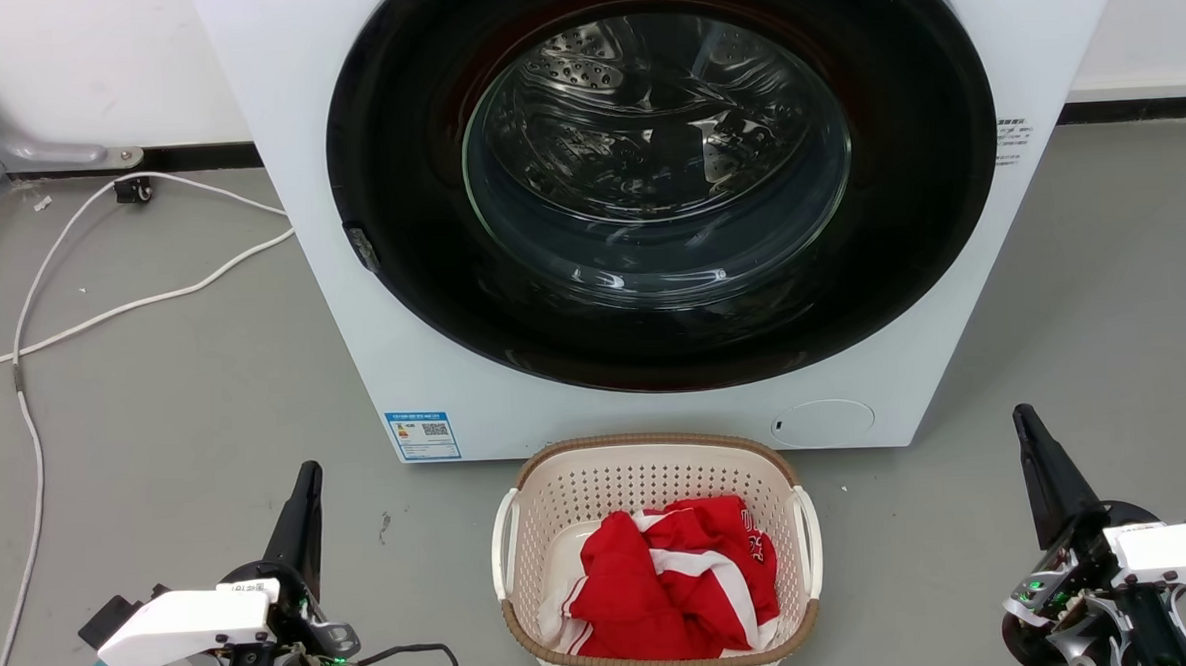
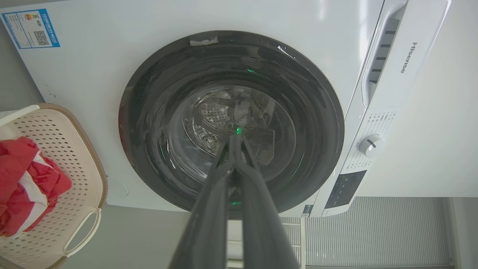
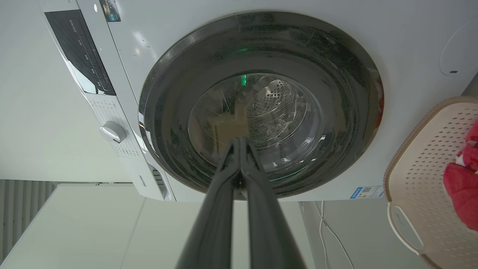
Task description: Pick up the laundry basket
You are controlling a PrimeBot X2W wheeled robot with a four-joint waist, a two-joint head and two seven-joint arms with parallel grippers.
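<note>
On the smooth grey floor (image 1: pixel 156 412), just in front of the glossy white washing machine (image 1: pixel 1020 34), stands the laundry basket (image 1: pixel 610 482). It is cream perforated plastic, rounded-rectangular, with a brown woven-look rim and two white loop handles. A crumpled red-and-white garment (image 1: pixel 664 580) lies inside. Behind the machine's round dark-ringed glass, a perforated steel drum (image 1: pixel 581 58) shows. The left fingers (image 1: pixel 301 526) and right fingers (image 1: pixel 1045 473), long, dark and tapered, are pressed together on nothing, well apart either side of the basket.
</note>
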